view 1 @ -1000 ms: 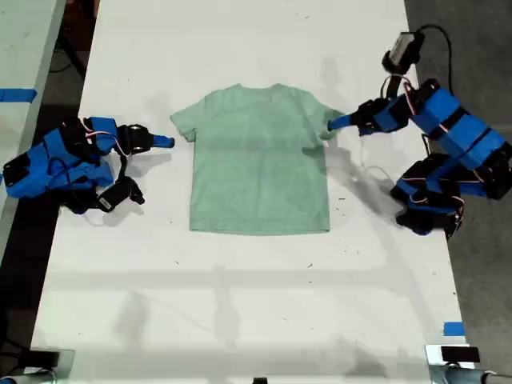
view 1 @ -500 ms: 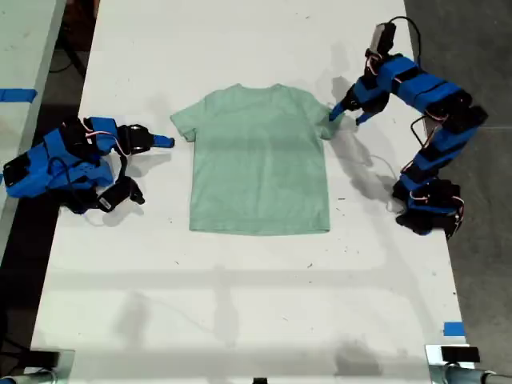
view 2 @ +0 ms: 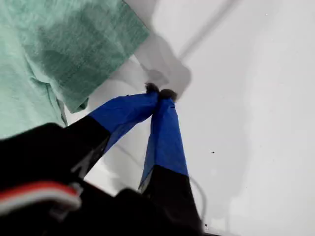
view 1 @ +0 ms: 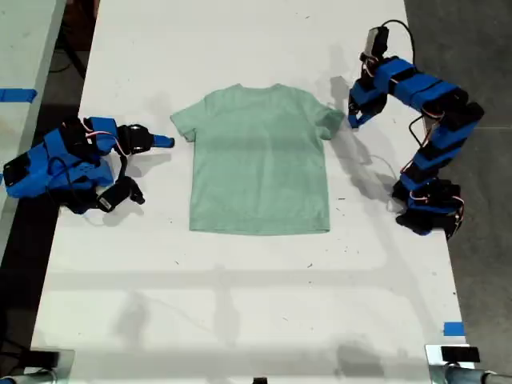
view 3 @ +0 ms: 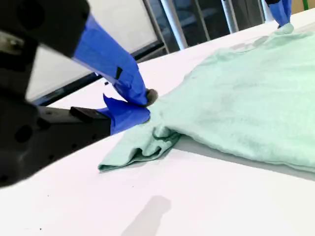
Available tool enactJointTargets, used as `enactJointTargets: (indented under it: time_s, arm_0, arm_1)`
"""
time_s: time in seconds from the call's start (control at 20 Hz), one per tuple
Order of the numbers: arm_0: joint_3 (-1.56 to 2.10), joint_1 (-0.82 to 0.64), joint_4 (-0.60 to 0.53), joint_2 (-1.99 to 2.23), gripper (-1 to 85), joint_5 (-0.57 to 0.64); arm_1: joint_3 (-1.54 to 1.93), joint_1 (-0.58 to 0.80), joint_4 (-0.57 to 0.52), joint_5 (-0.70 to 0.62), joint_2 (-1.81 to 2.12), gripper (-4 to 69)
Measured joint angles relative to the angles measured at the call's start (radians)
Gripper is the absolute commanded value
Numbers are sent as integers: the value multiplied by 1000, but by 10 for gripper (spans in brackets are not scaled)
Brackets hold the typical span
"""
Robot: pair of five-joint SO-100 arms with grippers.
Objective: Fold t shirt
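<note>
Both jaws sit beside the t shirt [view 1: 259,160] sleeves, seemingly empty.

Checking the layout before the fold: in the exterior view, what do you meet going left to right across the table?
My second gripper → t shirt → my first gripper, all on the white table.

The exterior view looks straight down on the whole white table [view 1: 240,320] from high above. Both wrist views sit close and low, each sharing the t shirt [view 1: 260,160] with it.
</note>
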Motion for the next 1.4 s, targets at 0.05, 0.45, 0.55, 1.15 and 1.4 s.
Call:
enactJointTargets:
  time_s: [0.05,0.45,0.55,1.15,1.4]
  arm_0:
    - [0,0,0,0,-1,0]
    - [0,0,0,0,-1,0]
    - [0,0,0,0,-1,0]
    - [0,0,0,0,-1,0]
    - [0,0,0,0,-1,0]
  arm_1:
    - [-2,-2,15,0,15,191]
    - [-201,-34,-3,9,-149,181]
    - [-239,-29,-17,12,-222,55]
    - [-525,-107,141,25,-222,5]
    - [-627,-337,126,61,-222,5]
